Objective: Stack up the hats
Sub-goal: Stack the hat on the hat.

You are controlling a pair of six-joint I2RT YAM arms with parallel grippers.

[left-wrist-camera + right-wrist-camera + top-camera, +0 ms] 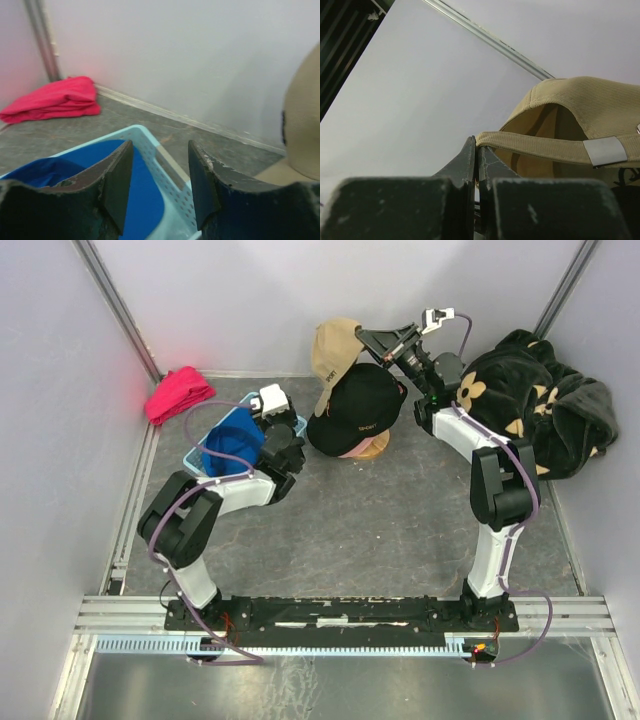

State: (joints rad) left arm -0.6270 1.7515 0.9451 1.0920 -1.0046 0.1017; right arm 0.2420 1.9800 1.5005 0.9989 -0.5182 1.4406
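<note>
At the back of the table (380,530), the right gripper (476,146) is pinched shut on the strap (535,145) of the tan cap (333,348), holding it tilted just behind the black cap (358,408) that sits on a pink cap (350,450), while the left gripper (160,155) hangs, fingers apart, over the blue cap (232,445) in its basket (150,137).

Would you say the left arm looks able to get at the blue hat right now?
Probably yes: the left pincer hangs open by the rim of the basket, the blue hat lies uncovered inside it, and nothing stands between them.
</note>
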